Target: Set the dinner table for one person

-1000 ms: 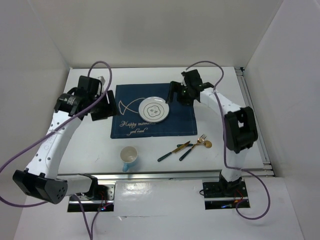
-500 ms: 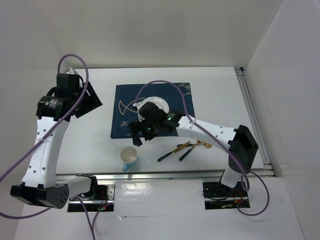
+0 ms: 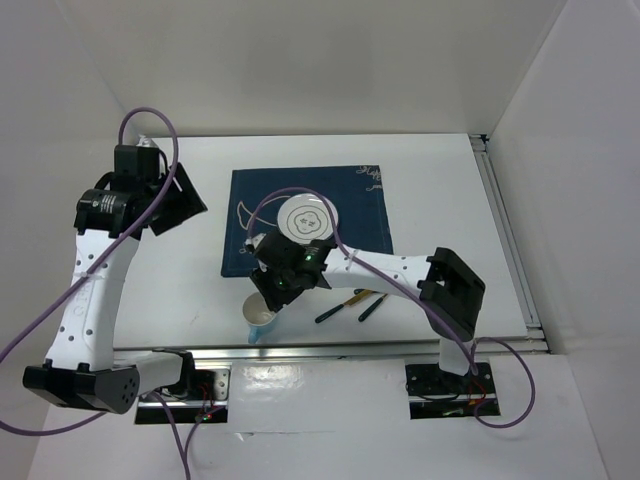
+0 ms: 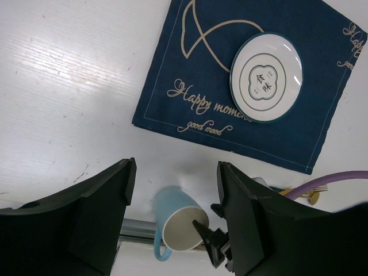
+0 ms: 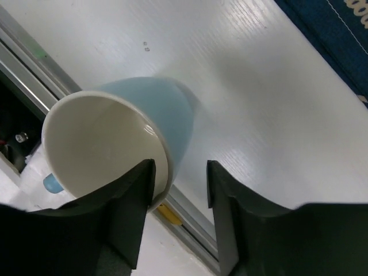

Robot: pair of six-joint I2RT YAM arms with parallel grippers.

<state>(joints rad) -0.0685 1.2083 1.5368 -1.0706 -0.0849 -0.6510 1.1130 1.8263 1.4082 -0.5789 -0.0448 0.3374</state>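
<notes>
The tabletop [image 3: 440, 190] is slightly glossy white with a faint wood grain. The placemat [image 4: 172, 75] is navy blue with a thin pale border line, a cream fish outline and cream script reading "Happy moments good mood". The plate [image 4: 266, 77], at 12 o'clock from the cup [image 5: 172, 109], is white with a dark teal rim band, a thin inner ring and a central quatrefoil outline enclosing dark characters. The cup is light blue outside and cream-white inside. The cutlery [image 3: 372, 306], at 3 o'clock from the cup, has dark handles; the fork [image 4: 315, 191] head is gold. The cable [image 4: 345, 175] is purple. The left gripper [image 4: 175, 169] and right gripper [image 5: 179, 165] have black jaws.
</notes>
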